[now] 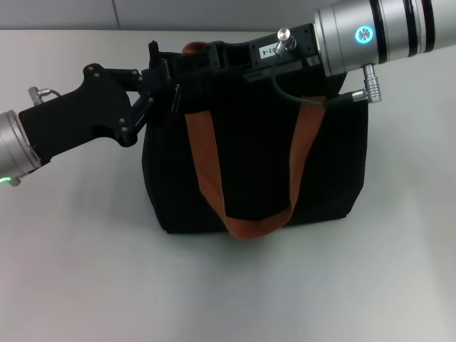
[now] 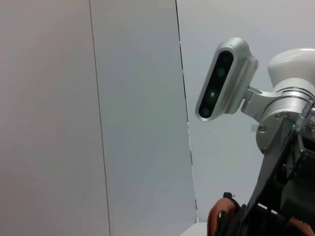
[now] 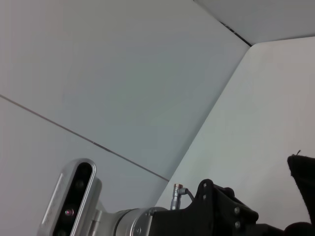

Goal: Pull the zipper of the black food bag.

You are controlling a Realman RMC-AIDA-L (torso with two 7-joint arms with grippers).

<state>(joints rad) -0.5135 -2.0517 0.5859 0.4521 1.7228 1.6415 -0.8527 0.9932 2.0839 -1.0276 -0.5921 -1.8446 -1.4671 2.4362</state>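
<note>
Now one black food bag [image 1: 256, 178] stands upright on the white table [image 1: 71, 271]. One orange strap [image 1: 246, 214] hangs down its front in a loop. Two grippers meet at the bag's top edge: the left gripper [image 1: 162, 75] at the left corner, the right gripper [image 1: 235, 57] along the top. The left one's jaws are closed; I cannot tell how the right one's stand. The zipper is hidden.

One black food bag [image 1: 313, 171], standing on one white table [image 1: 71, 271]. Two orange strap handles [image 1: 206, 171], one mostly hidden. Two grippers: left gripper [image 1: 167, 78], right gripper [image 1: 221, 60].
</note>
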